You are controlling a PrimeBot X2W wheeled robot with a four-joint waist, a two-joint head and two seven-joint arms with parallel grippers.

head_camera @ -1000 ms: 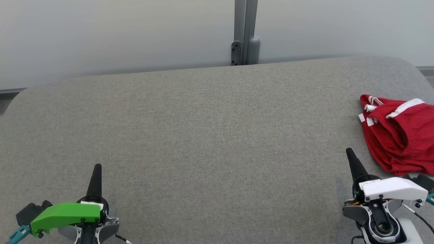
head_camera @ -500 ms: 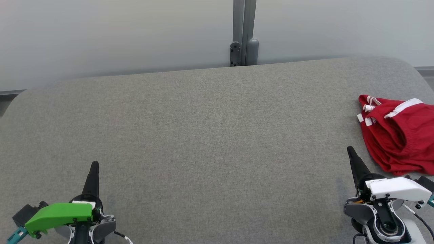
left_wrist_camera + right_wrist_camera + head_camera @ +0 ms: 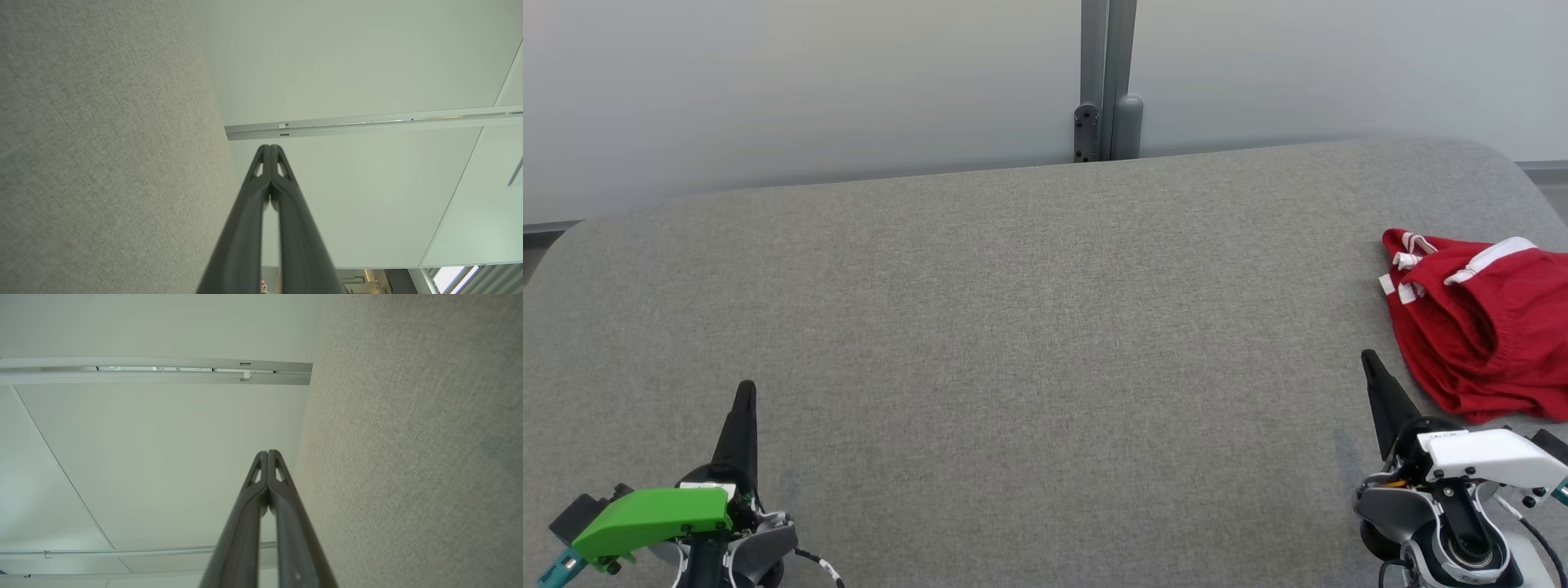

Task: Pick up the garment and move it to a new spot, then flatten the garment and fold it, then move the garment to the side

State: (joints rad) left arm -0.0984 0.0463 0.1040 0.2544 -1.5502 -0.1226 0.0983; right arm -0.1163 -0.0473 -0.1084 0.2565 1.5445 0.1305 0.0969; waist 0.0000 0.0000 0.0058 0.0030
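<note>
The red garment (image 3: pixel 1478 327), trimmed in white, lies folded at the right edge of the grey tabletop (image 3: pixel 1029 327), partly cut off by the frame. The right gripper (image 3: pixel 1369 358) sits nearer and just left of it, not touching, its fingers pressed together and holding nothing. The left gripper (image 3: pixel 745 387) is at the near left, well apart from the garment, its fingers likewise together and empty. Beyond the far edge stands a pale wall (image 3: pixel 809 82) with a grey post (image 3: pixel 1104 82).
</note>
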